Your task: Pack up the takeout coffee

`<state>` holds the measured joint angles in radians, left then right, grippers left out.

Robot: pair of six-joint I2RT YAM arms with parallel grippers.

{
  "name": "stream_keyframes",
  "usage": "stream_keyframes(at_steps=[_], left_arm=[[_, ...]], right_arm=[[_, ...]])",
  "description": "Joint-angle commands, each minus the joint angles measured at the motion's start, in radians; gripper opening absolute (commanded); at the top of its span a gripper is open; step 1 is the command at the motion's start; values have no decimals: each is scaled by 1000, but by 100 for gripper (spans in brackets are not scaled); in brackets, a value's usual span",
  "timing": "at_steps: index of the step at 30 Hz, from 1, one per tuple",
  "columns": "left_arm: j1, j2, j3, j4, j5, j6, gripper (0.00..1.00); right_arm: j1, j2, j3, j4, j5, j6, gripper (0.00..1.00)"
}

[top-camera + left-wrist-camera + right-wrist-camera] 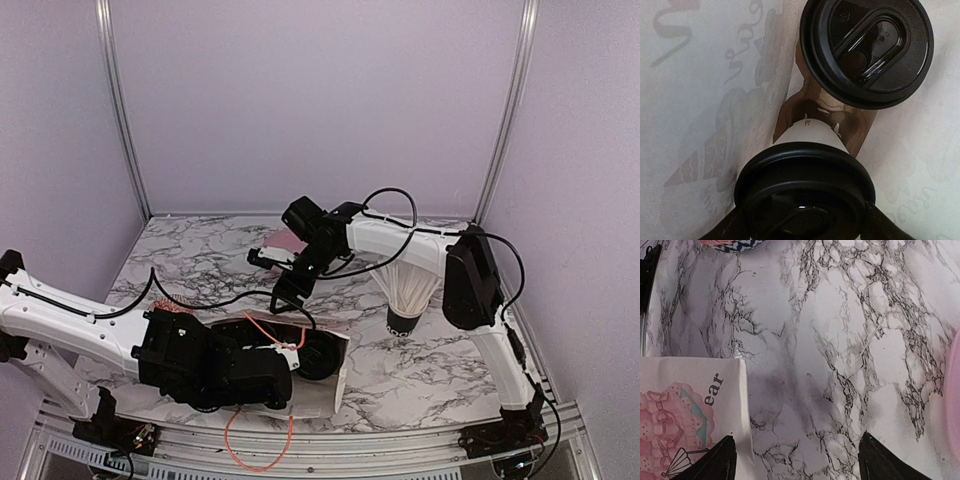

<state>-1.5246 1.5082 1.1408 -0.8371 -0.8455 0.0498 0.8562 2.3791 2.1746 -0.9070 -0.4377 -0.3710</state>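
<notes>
A cup (812, 134) (light, crushable) is being pinched at its lid by the left gripper (802, 227). The right gripper (796, 460) is being held wide.

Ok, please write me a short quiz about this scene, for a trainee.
1. True or false: the right jaws hold a cup.
2. What stands beside the near white paper takeout cup with a round black plastic lid, gripped by the left jaws? A a second such cup; B a spoon; C a bottle.
3. Which arm reaches into the printed paper bag?
Key: 1 false, they are open over the marble table. 2 A. 3 the left arm.
</notes>
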Motion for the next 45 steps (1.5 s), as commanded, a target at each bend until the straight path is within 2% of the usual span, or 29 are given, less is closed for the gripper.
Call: stream_keyframes(at_steps=[1, 29, 38, 45], left_arm=[[17, -25, -21, 45, 21, 28, 45], [49, -3, -81, 106, 82, 56, 45], [70, -34, 25, -49, 282, 3, 45], [98, -11, 41, -124, 454, -20, 45]], right_arm=[[21, 31, -3, -25, -24, -9, 81], [51, 46, -16, -49, -98, -33, 82], [53, 39, 0, -86, -149, -54, 83], [53, 33, -4, -105, -163, -66, 84]])
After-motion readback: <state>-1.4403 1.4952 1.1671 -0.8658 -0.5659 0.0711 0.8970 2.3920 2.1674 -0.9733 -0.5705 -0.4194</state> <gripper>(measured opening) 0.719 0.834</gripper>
